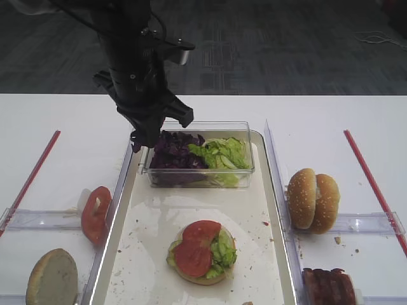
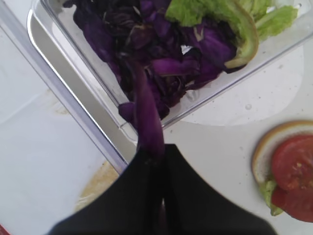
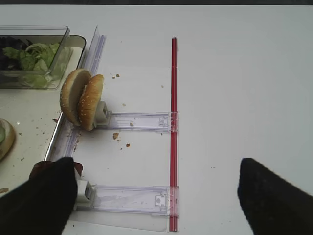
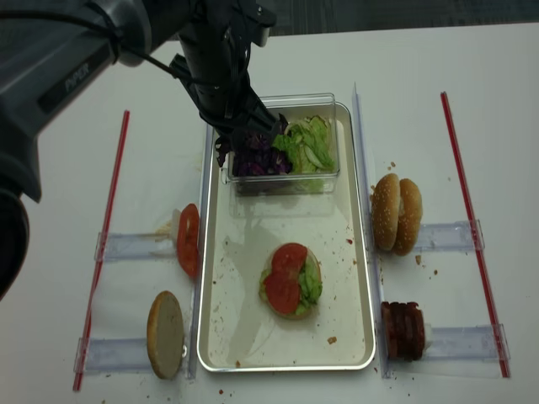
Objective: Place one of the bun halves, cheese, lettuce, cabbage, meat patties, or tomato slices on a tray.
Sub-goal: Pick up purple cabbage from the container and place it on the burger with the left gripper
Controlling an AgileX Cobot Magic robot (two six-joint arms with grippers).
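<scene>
My left gripper (image 2: 156,152) is shut on a strip of purple cabbage (image 2: 143,110). It hangs over the left end of the clear box (image 1: 198,154) of cabbage and lettuce (image 1: 222,152) at the far end of the tray (image 1: 117,219). In the high view the gripper (image 1: 144,142) is at the box's left wall. On the tray lies a bun half (image 1: 202,254) topped with lettuce and tomato slices. My right gripper (image 3: 156,196) is open in front of a clear holder, with nothing between its fingers. No cheese is in view.
Two bun halves (image 1: 311,200) stand on edge right of the tray, with meat patties (image 1: 327,286) nearer the front. Left of the tray are tomato slices (image 1: 95,213) and a bun half (image 1: 52,277). Red strips (image 1: 372,184) run along both sides.
</scene>
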